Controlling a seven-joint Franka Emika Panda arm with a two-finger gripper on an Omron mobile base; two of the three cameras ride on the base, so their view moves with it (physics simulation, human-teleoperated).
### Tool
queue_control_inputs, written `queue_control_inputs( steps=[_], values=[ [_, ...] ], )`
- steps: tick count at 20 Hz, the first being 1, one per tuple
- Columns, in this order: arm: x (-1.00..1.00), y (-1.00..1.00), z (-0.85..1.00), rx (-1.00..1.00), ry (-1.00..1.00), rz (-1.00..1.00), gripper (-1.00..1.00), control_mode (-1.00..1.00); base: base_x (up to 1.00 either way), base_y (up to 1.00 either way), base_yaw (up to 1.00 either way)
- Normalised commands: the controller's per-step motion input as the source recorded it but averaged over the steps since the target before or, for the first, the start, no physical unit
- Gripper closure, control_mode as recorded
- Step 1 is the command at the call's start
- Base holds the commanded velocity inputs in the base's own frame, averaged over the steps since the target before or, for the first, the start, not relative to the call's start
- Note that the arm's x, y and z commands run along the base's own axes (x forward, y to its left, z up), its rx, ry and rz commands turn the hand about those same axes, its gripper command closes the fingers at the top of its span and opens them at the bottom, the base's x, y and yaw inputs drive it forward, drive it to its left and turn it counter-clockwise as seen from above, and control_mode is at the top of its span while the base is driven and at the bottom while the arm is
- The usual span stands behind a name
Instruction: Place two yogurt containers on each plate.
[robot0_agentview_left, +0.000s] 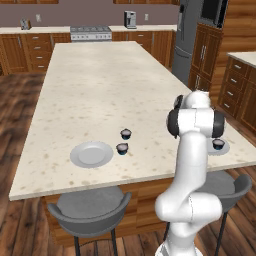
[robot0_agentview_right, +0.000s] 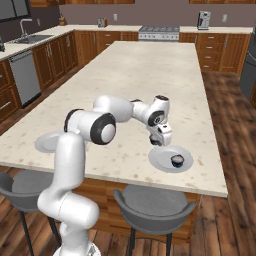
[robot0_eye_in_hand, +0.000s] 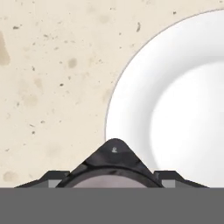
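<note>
Near-right round grey-white plate (robot0_agentview_right: 162, 161) holds one tiny dark yogurt cup (robot0_agentview_right: 177, 160). Gripper (robot0_agentview_right: 156, 141) hovers at its rim, fingers clamped on another cup (robot0_eye_in_hand: 114, 168). Left plate (robot0_agentview_left: 91, 154) is bare; two cups (robot0_agentview_left: 126, 134) sit beside it on the counter.

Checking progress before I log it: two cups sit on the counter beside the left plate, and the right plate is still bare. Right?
Not quite. The right plate already holds one cup, as the right base view shows. The other two cups do sit on the counter beside the left plate.
</note>
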Motion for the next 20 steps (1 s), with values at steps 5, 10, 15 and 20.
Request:
queue_control_inputs(
  steps=[5, 10, 15, 20],
  values=[
    [-0.14, -0.45, -0.09, 0.00, 0.06, -0.18, 1.00, -1.00, 0.00, 0.00, 0.00],
    [-0.01, -0.12, -0.18, 0.00, 0.05, -0.02, 1.00, -1.00, 0.00, 0.00, 0.00],
    [-0.04, -0.16, -0.20, 0.00, 0.03, 0.00, 1.00, -1.00, 0.00, 0.00, 0.00],
    [-0.10, -0.17, -0.24, 0.00, 0.11, 0.00, 1.00, -1.00, 0.00, 0.00, 0.00]
  ],
)
